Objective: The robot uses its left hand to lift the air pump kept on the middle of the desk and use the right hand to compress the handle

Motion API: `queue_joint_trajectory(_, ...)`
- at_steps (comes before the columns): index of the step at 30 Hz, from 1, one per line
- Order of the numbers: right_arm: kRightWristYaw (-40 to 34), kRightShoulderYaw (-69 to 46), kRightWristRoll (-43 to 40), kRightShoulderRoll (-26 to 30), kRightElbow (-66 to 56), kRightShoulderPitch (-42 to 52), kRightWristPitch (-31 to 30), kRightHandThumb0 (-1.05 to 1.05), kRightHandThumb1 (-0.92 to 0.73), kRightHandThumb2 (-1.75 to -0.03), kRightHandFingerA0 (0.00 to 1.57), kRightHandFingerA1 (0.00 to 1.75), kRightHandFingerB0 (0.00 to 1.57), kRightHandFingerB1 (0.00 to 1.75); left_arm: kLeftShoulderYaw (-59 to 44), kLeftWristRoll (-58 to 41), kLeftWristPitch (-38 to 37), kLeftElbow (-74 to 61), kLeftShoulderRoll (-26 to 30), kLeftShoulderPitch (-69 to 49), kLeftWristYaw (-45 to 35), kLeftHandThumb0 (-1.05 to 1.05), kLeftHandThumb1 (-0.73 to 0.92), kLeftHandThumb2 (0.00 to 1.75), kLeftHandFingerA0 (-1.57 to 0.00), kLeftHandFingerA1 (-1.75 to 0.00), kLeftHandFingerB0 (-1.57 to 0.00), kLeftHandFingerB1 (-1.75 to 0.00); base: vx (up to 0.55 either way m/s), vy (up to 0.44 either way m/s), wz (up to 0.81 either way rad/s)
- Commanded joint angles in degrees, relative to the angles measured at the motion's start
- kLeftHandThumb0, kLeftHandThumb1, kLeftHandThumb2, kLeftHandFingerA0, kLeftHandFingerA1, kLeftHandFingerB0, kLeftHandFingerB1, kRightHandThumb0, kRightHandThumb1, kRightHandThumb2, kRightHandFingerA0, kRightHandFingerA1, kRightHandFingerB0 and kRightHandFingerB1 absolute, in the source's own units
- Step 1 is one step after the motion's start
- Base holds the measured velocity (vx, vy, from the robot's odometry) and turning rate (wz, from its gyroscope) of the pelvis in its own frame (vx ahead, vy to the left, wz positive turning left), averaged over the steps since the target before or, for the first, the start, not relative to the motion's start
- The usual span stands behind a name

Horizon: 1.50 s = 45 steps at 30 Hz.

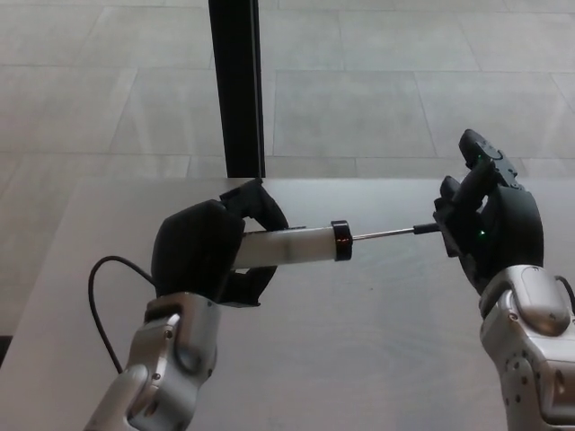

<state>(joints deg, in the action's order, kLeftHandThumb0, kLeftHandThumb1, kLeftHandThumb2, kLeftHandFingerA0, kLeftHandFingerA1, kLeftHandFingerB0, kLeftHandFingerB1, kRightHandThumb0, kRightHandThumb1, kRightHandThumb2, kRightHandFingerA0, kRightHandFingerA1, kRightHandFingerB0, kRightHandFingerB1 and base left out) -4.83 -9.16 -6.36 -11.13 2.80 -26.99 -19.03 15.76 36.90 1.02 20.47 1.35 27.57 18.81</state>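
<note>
Above the middle of the pale desk, the air pump hung clear of the surface, lying almost level with its far end tipped a little upward toward the right. Its white barrel sat inside the left hand, whose black fingers curled over the top while the thumb came up from below, so that hand was clamped around the pump near its left end. A black collar capped the barrel's right end, and from it a thin metal rod ran out to the right hand. That hand stood upright at the rod's tip with its fingers wrapped about the handle, which was mostly hidden within the grip; a small green light showed on the palm side. Only a short stretch of rod lay bare between the collar and the right hand. Both silver forearms rose from the lower edge of the view, the left from the lower left and the right from the lower right. A black cable looped beside the left forearm over the desk's left part. Beyond the desk's far edge a dark upright post stood on a floor of large grey tiles.
</note>
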Motion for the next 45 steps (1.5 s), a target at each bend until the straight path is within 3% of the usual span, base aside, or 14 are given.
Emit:
queue_joint_trajectory(1,-0.8,1.4,-1.5,-1.9,-1.3,-1.2,2.4,-0.85,-0.86,-1.25,0.06,0.28,0.05,0.23,1.5,0.6,-0.7,1.9,-0.8,1.6,2.1,-0.12,0.47,1.15,-1.18,-1.36,-1.02,-1.21,0.0,0.0,0.0)
queue_joint_trajectory(2,-0.4,2.0,-1.2,-1.7,-1.2,-1.1,2.1,-0.86,-0.86,-1.25,0.06,0.29,0.05,0.24,1.8,0.7,-0.5,1.9,-0.6,2.0,1.9,-0.08,0.49,1.17,-0.84,-1.68,-0.81,-1.4,0.0,0.0,0.0)
queue_joint_trajectory(8,1.2,5.4,0.2,0.9,-0.1,-0.6,-2.1,-0.89,-0.85,-1.25,0.06,0.29,0.07,0.27,2.2,0.5,0.1,2.9,-0.6,4.2,2.2,-0.12,0.48,1.2,-0.9,-1.64,-0.86,-1.35,0.0,0.0,0.0)
queue_joint_trajectory(9,1.5,6.4,1.0,1.7,0.3,-0.3,-2.5,-0.89,-0.85,-1.26,0.05,0.29,0.08,0.29,2.5,0.7,0.4,3.0,-0.4,4.7,1.6,-0.13,0.47,1.16,-1.17,-1.34,-0.97,-1.16,0.0,0.0,0.0)
queue_joint_trajectory(11,1.5,7.1,1.2,2.4,0.3,-0.2,-3.4,-0.88,-0.85,-1.25,0.06,0.29,0.07,0.3,3.4,2.1,0.5,3.2,0.3,5.3,2.0,-0.15,0.44,1.22,-0.94,-1.51,-0.92,-1.21,0.0,0.0,0.0)
queue_joint_trajectory(29,0.8,7.5,-0.2,1.3,3.0,-1.2,-1.1,-0.92,-0.87,-1.28,0.0,0.18,0.01,0.23,3.5,0.7,4.0,4.2,-4.0,8.7,2.3,-0.17,0.46,1.18,-1.01,-1.29,-0.94,-1.0,0.0,0.0,0.0)
queue_joint_trajectory(30,0.8,7.0,-1.0,0.7,2.8,-1.3,-1.4,-0.91,-0.92,-0.85,0.0,0.24,0.0,0.28,3.5,0.6,4.4,4.2,-4.8,8.8,2.5,-0.17,0.46,1.19,-1.0,-1.41,-0.95,-0.99,0.0,0.0,0.0)
queue_joint_trajectory(32,0.8,6.9,-1.0,0.2,2.5,-1.2,-1.4,-0.82,-0.8,-1.25,0.0,0.23,0.05,0.26,3.6,0.7,5.0,4.0,-5.7,8.9,2.7,-0.16,0.57,0.98,-0.97,-1.4,-0.9,-0.82,0.0,0.0,0.0)
queue_joint_trajectory(34,0.4,6.7,-0.9,-0.2,2.4,-1.3,-1.7,-0.95,-0.92,-0.8,0.0,0.26,0.01,0.27,4.0,1.3,5.1,3.8,-6.1,8.9,3.0,-0.15,0.61,0.78,-0.96,-1.35,-0.89,-0.78,0.0,0.0,0.0)
queue_joint_trajectory(37,0.4,6.8,-0.5,-0.1,2.5,-1.6,-1.2,-0.91,-0.92,-0.87,0.0,0.24,0.01,0.27,4.1,1.0,4.7,3.5,-6.5,8.5,3.3,-0.16,0.63,0.67,-0.99,-1.15,-0.87,-0.7,0.0,0.0,0.0)
queue_joint_trajectory(38,0.3,7.0,0.6,1.0,2.3,-1.6,-0.2,-0.96,-0.89,-1.28,0.05,0.17,0.06,0.23,3.7,0.3,4.2,3.7,-6.5,8.2,3.6,-0.09,0.47,1.16,-0.99,-1.62,-0.96,-1.11,0.0,0.0,0.0)
queue_joint_trajectory(39,0.2,7.1,1.5,2.1,1.8,-1.5,0.1,-0.94,-0.89,-1.28,0.07,0.21,0.07,0.23,3.7,0.4,4.2,3.7,-6.2,7.9,3.5,-0.05,0.43,1.25,-0.98,-1.56,-0.94,-1.19,0.0,0.0,0.0)
queue_joint_trajectory(42,0.3,6.6,1.6,3.7,0.8,-1.4,-0.7,-0.93,-0.89,-1.28,0.07,0.24,0.07,0.23,3.8,0.5,4.1,3.4,-5.6,7.2,3.1,-0.04,0.46,1.16,-1.22,-1.35,-1.0,-1.15,0.0,0.0,0.0)
queue_joint_trajectory(45,0.9,1.9,-0.3,7.9,-2.1,-0.8,-1.8,-0.91,-0.88,-1.26,0.04,0.28,0.1,0.2,4.9,1.6,3.3,4.2,-2.7,5.1,2.3,-0.08,0.45,1.2,-0.94,-1.75,-0.87,-1.55,0.0,0.0,0.0)
